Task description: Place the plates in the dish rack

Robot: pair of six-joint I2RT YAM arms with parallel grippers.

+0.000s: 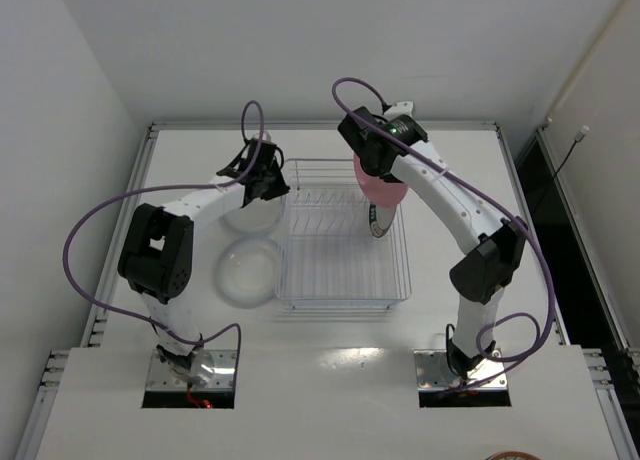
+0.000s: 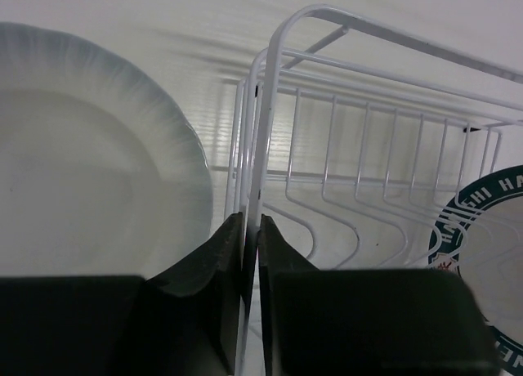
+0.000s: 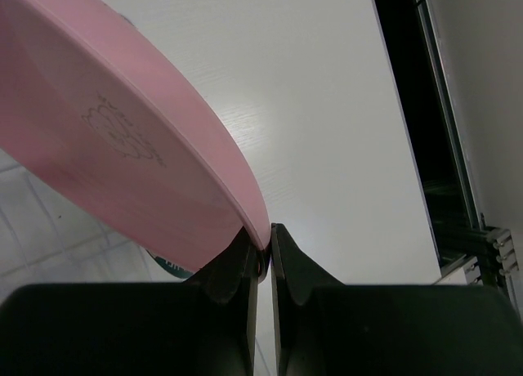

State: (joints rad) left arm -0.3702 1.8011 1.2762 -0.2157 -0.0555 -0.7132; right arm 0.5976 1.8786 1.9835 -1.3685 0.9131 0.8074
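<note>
The wire dish rack [image 1: 300,280] stands mid-table. My left gripper [image 1: 268,183] is shut on the rack's left rim wire [image 2: 263,114], fingertips [image 2: 231,237] pinching it. Two translucent plates lie left of the rack, one [image 1: 247,218] by the gripper, also in the left wrist view [image 2: 90,163], one [image 1: 248,270] nearer. My right gripper [image 1: 372,165] is shut on the rim of the pink plate [image 1: 382,190], held tilted over the rack's far right; the right wrist view shows the plate [image 3: 122,147] in the gripper [image 3: 263,249]. The patterned plate [image 1: 380,225] stands in the rack [image 2: 482,245].
The table's raised metal edges [image 1: 130,210] run along the left, far and right sides. A dark gap [image 1: 560,220] lies past the right edge. Purple cables [image 1: 85,240] loop off both arms.
</note>
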